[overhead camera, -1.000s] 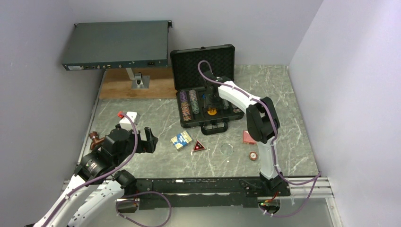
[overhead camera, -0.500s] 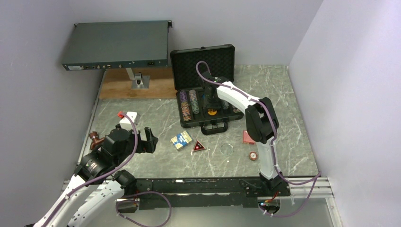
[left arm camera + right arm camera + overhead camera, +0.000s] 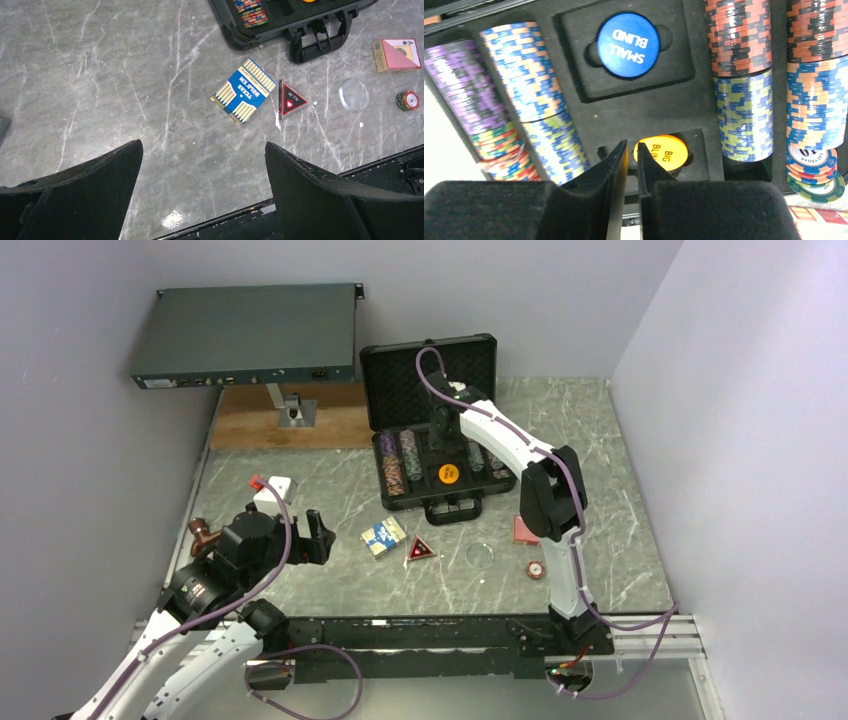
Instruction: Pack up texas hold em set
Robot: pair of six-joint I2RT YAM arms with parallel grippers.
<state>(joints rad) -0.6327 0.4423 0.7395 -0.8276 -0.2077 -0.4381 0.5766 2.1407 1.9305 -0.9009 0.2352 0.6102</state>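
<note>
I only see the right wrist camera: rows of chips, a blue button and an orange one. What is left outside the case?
Observer: A blue card box lies on the table, on the near side of the case.
Operator: Is anything next to it?
Observer: Yes, a red triangle lies just beside it.
Operator: What is the other arm doing?
Observer: The left gripper hangs wide open above bare table, holding nothing.
</note>
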